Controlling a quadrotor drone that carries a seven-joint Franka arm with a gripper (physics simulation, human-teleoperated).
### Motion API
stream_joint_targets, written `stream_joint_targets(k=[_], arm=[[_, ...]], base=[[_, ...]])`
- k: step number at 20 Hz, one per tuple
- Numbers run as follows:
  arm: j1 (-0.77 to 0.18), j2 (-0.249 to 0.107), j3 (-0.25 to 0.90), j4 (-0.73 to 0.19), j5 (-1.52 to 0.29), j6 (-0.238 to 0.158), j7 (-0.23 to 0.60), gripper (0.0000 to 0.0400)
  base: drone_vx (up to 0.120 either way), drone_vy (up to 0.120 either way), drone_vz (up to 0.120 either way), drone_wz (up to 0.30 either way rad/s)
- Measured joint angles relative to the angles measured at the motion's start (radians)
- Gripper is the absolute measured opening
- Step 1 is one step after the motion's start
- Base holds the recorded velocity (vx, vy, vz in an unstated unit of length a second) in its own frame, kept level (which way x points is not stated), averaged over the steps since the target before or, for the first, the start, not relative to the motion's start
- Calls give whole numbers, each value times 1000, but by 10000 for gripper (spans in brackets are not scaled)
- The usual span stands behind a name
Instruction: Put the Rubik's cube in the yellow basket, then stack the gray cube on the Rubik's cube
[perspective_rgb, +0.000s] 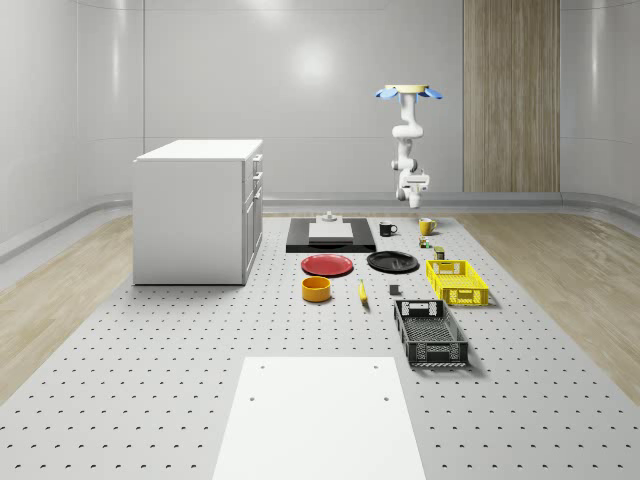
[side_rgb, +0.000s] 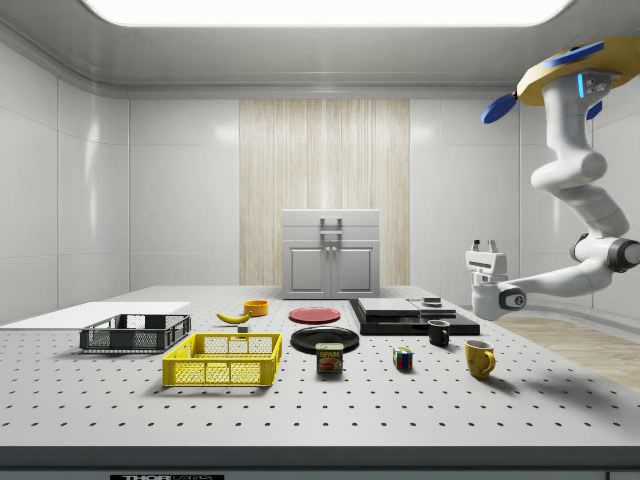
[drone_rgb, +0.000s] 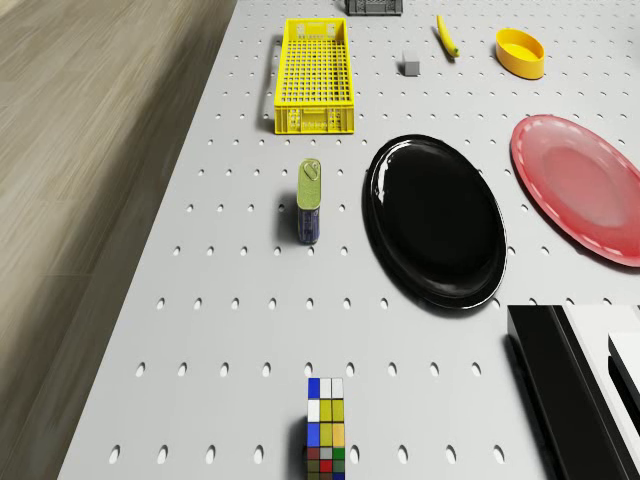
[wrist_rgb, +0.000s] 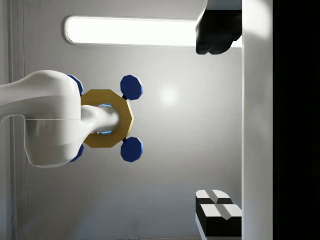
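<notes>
Drone: I am seeing the drone (side_rgb: 562, 80) hovering high above the far end of the table (perspective_rgb: 150, 400), roughly over the mug corner, resting on nothing.
Arm: The Franka arm (side_rgb: 580, 190) is hanging down and bending back, so the wrist is pointing upward toward the ceiling rather than at the table.
Gripper: I am reading the gripper (side_rgb: 487, 246) as turned upward in the side view, well above the yellow mug (side_rgb: 479, 358); in the wrist view the two fingertips (wrist_rgb: 216, 197) are sitting wide apart with nothing between them.
Rubik's cube: The Rubik's cube (drone_rgb: 326, 438) is standing on the bare table, near the black mug (side_rgb: 439, 333) and well apart from the basket; it is untouched.
Yellow basket: The yellow basket (drone_rgb: 314, 75) is lying beyond the Spam can (drone_rgb: 310, 200) and beside the black plate (drone_rgb: 440, 220), with nothing inside it.
Gray cube: The gray cube (drone_rgb: 410, 63) is sitting on the table just beside the basket, between it and the banana (drone_rgb: 447, 36).
Done: Nothing yet, as I am judging it; neither cube is moved.
Left: I am still needing to bring the gripper down onto the Rubik's cube, carry it into the basket, then fetch the gray cube and stack it on top.
</notes>
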Motion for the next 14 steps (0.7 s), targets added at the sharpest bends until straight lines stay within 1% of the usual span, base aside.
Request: stream_joint_targets(k=[1,2,11,14], arm=[[-1,-1,2,-1,-2,1,0,400],[-1,-1,3,-1,-5,2,1,400],[-14,-6,46,-8,-64,9,8,400],[-25,-9,82,-13,-115,12,15,400]], base=[[120,0,0,0],[120,0,-80,0],[120,0,-120,0],[0,0,-13,0]])
